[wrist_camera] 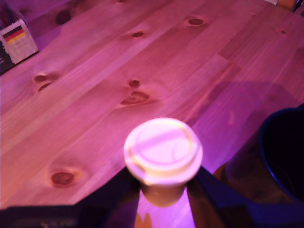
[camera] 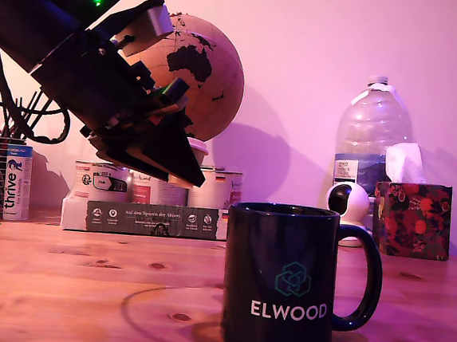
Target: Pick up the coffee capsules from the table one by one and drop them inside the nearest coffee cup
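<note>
A pale cream coffee capsule (wrist_camera: 163, 151), flat rim facing the wrist camera, is held above the wooden table (wrist_camera: 109, 76), and my gripper (wrist_camera: 164, 192) is shut on its body. In the exterior view the gripper (camera: 190, 166) hangs tilted above the table (camera: 74, 293), up and to the exterior view's left of the navy ELWOOD mug (camera: 281, 281). Only a pale sliver of the capsule (camera: 200, 148) shows there behind the dark fingers. The mug's open rim (wrist_camera: 284, 152) lies close beside the capsule in the wrist view. No other capsule is visible on the table.
Behind the arm stand a globe (camera: 209, 73), label-wrapped tins (camera: 99, 182) and a flat dark box (camera: 152, 219). At the exterior view's right are a water bottle (camera: 374, 132), a round white camera (camera: 347, 202) and a floral tissue box (camera: 412, 219). A "thrive" tube (camera: 17, 182) stands far left.
</note>
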`<action>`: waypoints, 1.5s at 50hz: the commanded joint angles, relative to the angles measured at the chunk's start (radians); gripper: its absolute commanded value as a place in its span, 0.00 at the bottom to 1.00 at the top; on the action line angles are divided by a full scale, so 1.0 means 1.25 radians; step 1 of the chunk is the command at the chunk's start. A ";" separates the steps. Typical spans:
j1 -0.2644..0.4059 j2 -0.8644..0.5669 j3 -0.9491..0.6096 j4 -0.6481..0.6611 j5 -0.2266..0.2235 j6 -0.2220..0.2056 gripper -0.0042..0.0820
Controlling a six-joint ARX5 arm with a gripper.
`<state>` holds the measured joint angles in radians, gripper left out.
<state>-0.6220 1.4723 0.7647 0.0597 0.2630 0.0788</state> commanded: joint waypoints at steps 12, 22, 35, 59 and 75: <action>0.009 0.001 -0.012 0.019 -0.007 -0.005 0.26; 0.009 -0.001 -0.012 0.023 0.007 -0.005 0.26; -0.007 -0.012 -0.006 0.036 0.081 -0.005 0.26; -0.073 -0.016 0.077 -0.067 0.140 0.001 0.26; -0.136 -0.016 0.129 -0.186 0.127 0.031 0.26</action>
<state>-0.7799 1.4723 0.9195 -0.1661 0.4244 0.0757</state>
